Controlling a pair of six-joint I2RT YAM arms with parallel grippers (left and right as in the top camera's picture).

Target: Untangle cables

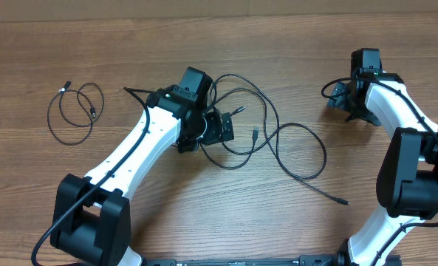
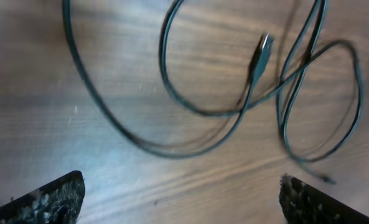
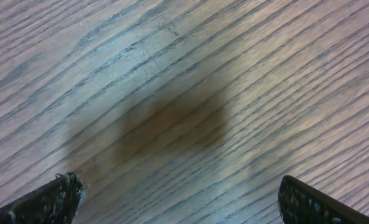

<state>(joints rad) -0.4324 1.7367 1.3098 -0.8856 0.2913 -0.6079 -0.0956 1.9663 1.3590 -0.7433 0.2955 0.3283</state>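
Note:
A tangle of thin black cables (image 1: 255,134) lies in loose overlapping loops at the table's middle, one free end (image 1: 342,200) trailing toward the front right. My left gripper (image 1: 220,128) hovers at the tangle's left edge, open and empty. In the left wrist view the loops (image 2: 196,111) and a silver-tipped plug (image 2: 262,48) lie ahead of my left gripper (image 2: 181,190), with only bare wood between its fingers. A separate coiled cable (image 1: 91,111) rests at the far left. My right gripper (image 1: 346,102) is at the back right, open; my right gripper (image 3: 179,190) sees only wood.
The wooden table (image 1: 204,207) carries nothing else. The white left arm (image 1: 134,148) reaches diagonally from the front left, and the right arm (image 1: 407,140) stands along the right edge.

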